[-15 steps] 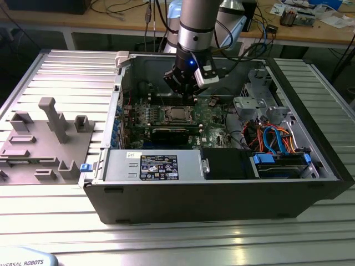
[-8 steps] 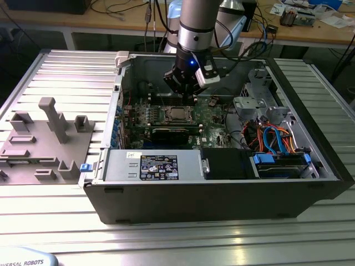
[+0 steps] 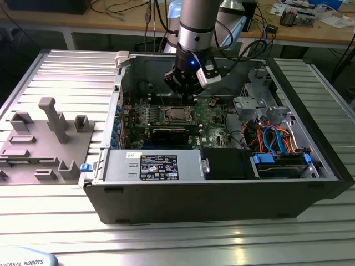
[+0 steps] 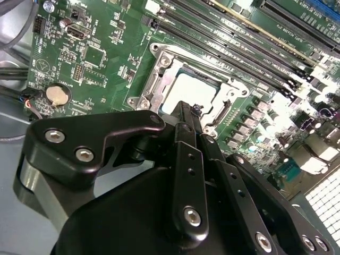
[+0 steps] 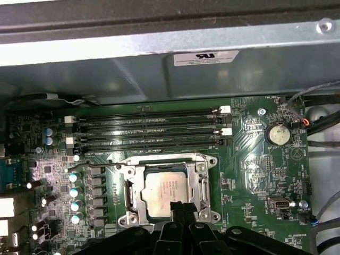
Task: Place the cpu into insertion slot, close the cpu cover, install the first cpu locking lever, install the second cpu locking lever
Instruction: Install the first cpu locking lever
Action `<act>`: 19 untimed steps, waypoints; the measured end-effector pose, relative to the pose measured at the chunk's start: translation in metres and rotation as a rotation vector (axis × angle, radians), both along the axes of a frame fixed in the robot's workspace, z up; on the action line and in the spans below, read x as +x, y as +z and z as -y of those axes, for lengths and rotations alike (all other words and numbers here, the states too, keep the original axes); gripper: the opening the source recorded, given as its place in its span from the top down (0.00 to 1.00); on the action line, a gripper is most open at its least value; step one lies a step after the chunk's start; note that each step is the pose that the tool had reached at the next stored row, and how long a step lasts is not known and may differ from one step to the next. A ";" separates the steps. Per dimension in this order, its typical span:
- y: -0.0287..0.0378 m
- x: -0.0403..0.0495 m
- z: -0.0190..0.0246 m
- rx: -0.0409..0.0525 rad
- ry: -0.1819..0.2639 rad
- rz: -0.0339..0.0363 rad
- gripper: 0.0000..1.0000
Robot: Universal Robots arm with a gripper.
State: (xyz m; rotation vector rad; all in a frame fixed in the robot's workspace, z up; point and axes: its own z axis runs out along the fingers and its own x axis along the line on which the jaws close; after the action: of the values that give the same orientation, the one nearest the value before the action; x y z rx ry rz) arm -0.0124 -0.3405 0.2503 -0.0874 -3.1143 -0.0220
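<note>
Hovering gripper (image 5: pixel 180 208) over socket edge, fingers pressed together, holding nothing. Cpu (image 5: pixel 166 192) sits flat in slot; cpu cover (image 5: pixel 166 163) lies closed around it, so tip likely addresses locking lever.

An open computer case (image 3: pixel 222 188) lay on a ribbed metal table (image 3: pixel 55 72). A green motherboard (image 3: pixel 213 113) sat inside it. A round coin battery (image 5: pixel 278 134) was on the board, at 3 o'clock from four long memory slots (image 5: pixel 149 127). Blue and orange cables (image 3: pixel 277 138) curled at the case's 3 o'clock side. A grey plastic holder (image 3: pixel 44 138) stood at 9 o'clock from the case.
</note>
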 end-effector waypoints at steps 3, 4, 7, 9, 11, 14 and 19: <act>0.0000 0.0000 0.0000 0.0000 0.045 0.0000 0.89; 0.0000 0.0000 0.0000 -0.0001 0.060 0.0000 0.89; 0.0000 0.0000 0.0000 0.0000 0.088 0.0000 0.89; 0.0000 0.0000 0.0000 0.0000 0.106 0.0000 0.89; 0.0000 0.0000 0.0000 0.0000 0.116 0.0000 0.89; 0.0000 0.0000 0.0000 0.0000 0.116 0.0000 0.89; 0.0000 -0.0016 0.0000 0.0000 0.116 0.0000 0.89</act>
State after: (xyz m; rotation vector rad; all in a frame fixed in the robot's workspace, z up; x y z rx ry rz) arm -0.0140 -0.3404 0.2502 0.0939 -3.1133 -0.0196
